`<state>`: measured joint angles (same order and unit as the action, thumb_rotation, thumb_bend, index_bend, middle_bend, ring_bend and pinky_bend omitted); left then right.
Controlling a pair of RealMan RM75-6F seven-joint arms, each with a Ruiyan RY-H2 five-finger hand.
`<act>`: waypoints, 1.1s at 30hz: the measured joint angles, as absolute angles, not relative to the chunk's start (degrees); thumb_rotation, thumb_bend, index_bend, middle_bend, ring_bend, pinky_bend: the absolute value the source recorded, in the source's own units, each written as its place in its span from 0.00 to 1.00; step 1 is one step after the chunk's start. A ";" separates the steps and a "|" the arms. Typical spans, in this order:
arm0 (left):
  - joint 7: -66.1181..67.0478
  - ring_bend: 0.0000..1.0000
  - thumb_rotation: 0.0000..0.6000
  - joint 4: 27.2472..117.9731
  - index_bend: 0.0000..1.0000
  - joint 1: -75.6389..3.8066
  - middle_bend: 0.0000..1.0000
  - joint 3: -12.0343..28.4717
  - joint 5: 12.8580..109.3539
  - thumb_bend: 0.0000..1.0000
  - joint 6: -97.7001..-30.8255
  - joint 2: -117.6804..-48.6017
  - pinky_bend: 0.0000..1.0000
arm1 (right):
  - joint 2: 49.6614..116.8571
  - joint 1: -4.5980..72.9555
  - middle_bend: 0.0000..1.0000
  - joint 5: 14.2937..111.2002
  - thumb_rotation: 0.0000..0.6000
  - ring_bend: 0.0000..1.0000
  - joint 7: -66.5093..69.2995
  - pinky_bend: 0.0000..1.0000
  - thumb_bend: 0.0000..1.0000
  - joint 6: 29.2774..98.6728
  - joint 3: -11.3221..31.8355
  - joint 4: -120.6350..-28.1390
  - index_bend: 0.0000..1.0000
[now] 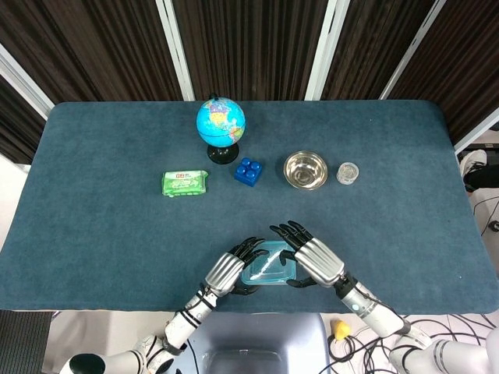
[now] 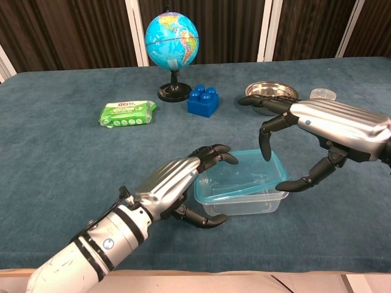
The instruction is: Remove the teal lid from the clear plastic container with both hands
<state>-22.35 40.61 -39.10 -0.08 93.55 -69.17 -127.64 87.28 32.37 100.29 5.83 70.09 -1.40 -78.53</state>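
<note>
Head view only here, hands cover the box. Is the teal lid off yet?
Observer: No. In chest view the teal lid is lifted off the clear plastic container's rim only at the right end.
Operator: Left hand grip?
Observer: The left hand has fingers over the lid's left end and its thumb against the near wall below the rim.
Operator: Right hand?
Observer: The right hand arches over the right end, thumb tip at the lid's near right corner; finger contact at the far edge is unclear.

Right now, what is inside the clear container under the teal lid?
Through the teal lid and the clear plastic container walls nothing shows but glare. The left hand covers its left end, so that corner is hidden.
</note>
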 measured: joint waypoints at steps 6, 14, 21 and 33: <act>-22.26 0.39 1.00 40.85 0.61 -38.98 0.68 -0.36 93.84 0.27 -69.42 -127.41 0.27 | 87.55 32.51 0.00 100.59 1.00 0.00 5.50 0.00 0.33 70.97 -1.16 -77.89 0.55; -22.30 0.40 1.00 41.45 0.61 -38.76 0.70 -0.39 93.97 0.27 -69.85 -126.63 0.27 | 90.06 32.95 0.00 102.10 1.00 0.00 5.21 0.00 0.36 72.68 -1.06 -73.73 0.55; -22.75 0.40 1.00 42.30 0.61 -38.76 0.70 -0.05 93.90 0.27 -70.27 -125.83 0.27 | 92.57 33.70 0.00 102.67 1.00 0.00 5.00 0.00 0.45 72.44 -1.53 -70.63 0.58; -23.43 0.39 1.00 43.32 0.54 -38.73 0.65 -0.20 94.60 0.28 -71.50 -125.28 0.26 | 93.83 33.78 0.05 103.53 1.00 0.00 2.01 0.00 0.63 72.48 -2.92 -69.56 0.70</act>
<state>-23.43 43.32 -38.73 -0.20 94.60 -71.50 -125.28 93.83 33.78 103.53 2.01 72.48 -2.92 -69.56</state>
